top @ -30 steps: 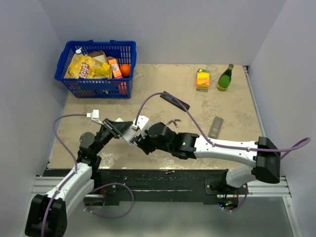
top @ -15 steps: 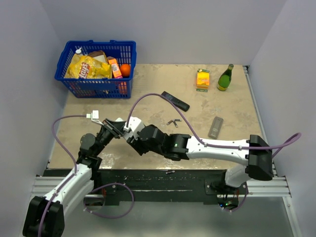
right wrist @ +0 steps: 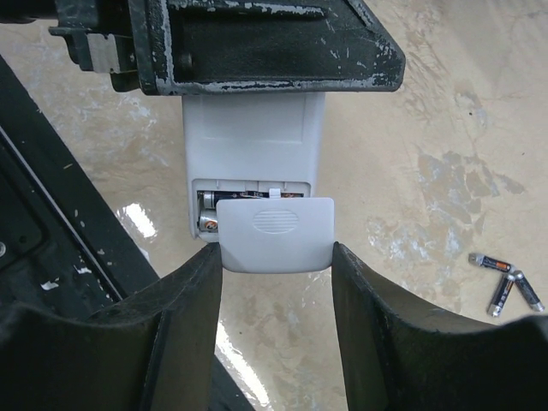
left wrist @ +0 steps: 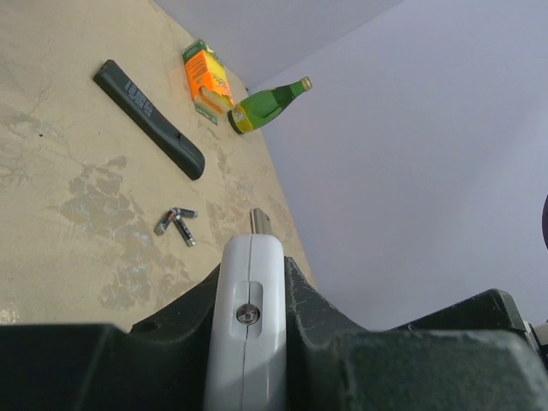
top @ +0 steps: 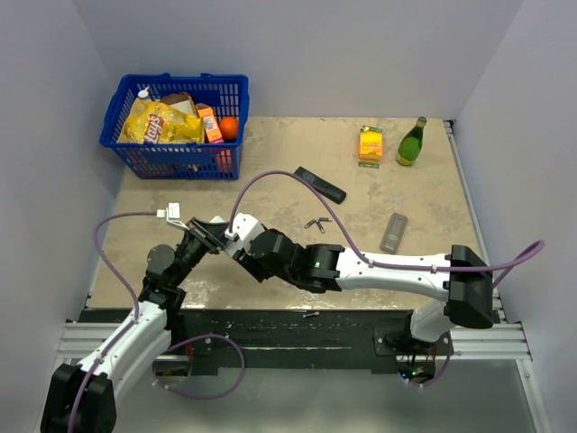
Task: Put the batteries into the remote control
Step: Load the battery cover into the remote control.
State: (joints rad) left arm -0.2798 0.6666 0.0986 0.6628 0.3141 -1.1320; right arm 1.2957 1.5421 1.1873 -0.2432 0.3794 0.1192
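The right arm reaches leftward, stretched low with its wrist bent in, bringing the right pincer up to the left pincer. The left one is clamped on a white remote. The right one pinches the remote's loose cover by both edges. Just behind the cover, two batteries lie crosswise in the open bay. Farther off, right of the right pincer, three spare batteries, dark with silvery ends, lie flat and fanned apart.
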